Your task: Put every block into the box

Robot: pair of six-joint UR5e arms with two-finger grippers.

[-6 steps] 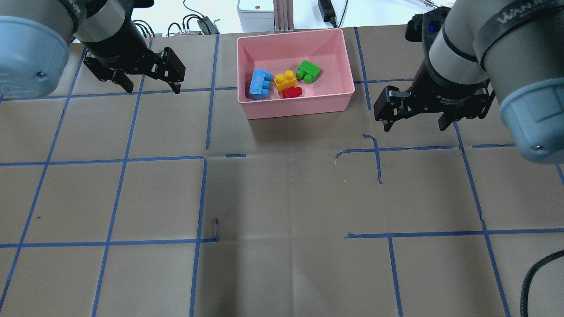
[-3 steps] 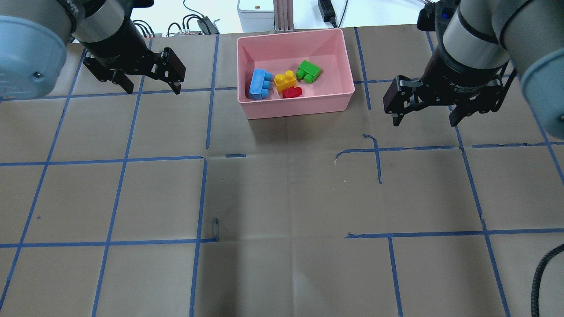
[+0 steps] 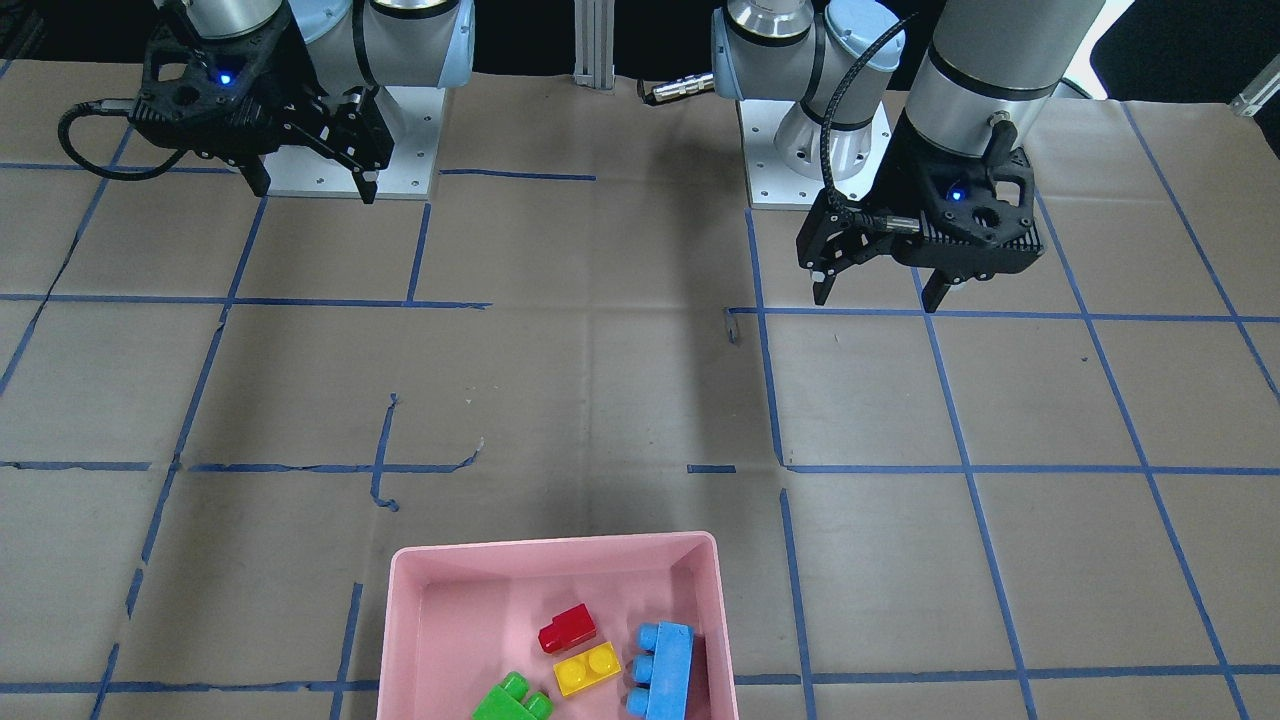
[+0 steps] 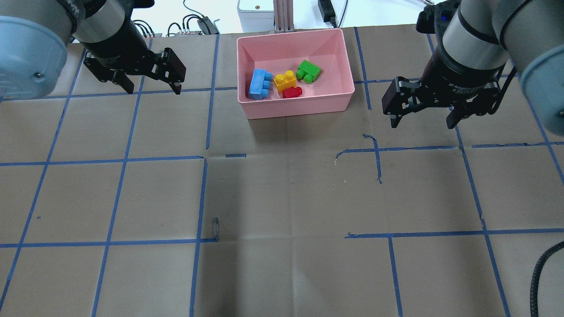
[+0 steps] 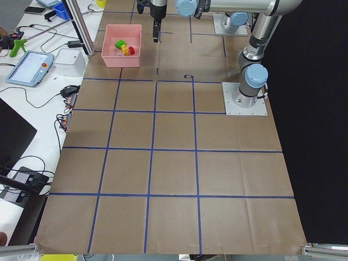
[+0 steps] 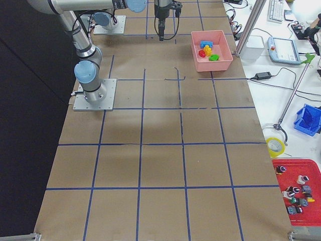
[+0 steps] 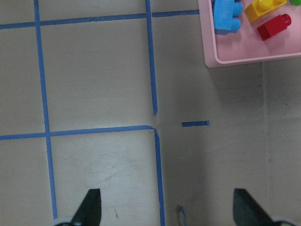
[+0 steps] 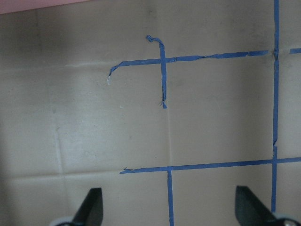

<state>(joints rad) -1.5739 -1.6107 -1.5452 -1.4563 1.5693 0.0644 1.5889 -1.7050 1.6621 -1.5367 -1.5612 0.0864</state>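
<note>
Four blocks [image 4: 285, 82], one box [image 4: 296, 110], one left pincer [image 4: 154, 90], one right pincer [image 4: 421, 126].

Left hand [image 4: 154, 90] spread wide, empty, right hand [image 4: 421, 125] spread wide, empty

Left arm [image 3: 985, 55] and right arm [image 4: 473, 37] of silver-grey tube, pale blue round joint caps [image 4: 26, 57], black two-finger left pincer [image 4: 154, 90] and right pincer [image 4: 421, 125], blue light [image 3: 957, 192] on the block above each, white lettering [image 4: 462, 86] above the right pincer, ribbed black cable [image 3: 827, 128] above the left pincer, screwed white base plates [image 3: 405, 140].
</note>
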